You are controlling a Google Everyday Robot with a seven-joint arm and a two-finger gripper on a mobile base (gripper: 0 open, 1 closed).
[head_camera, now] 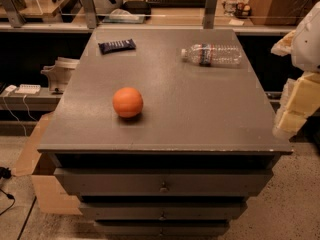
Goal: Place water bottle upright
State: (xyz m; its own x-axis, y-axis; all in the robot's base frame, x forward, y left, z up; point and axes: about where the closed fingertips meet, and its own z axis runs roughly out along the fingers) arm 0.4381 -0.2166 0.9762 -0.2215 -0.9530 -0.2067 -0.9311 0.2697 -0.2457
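The water bottle [212, 55] is clear ribbed plastic with a dark blue label band. It lies on its side at the far right of the grey cabinet top [200, 114], with its white cap pointing left. My gripper [294, 109] is at the right edge of the view, beyond the cabinet's right side. It is well in front of and to the right of the bottle, holds nothing that I can see, and is partly cut off by the frame.
An orange ball [128, 102] sits left of centre on the top. A dark blue candy bar wrapper [117, 45] lies at the far left. Drawers [162, 184] face me below. A cardboard box [42, 184] stands on the floor at left, and shelves [150, 14] run behind.
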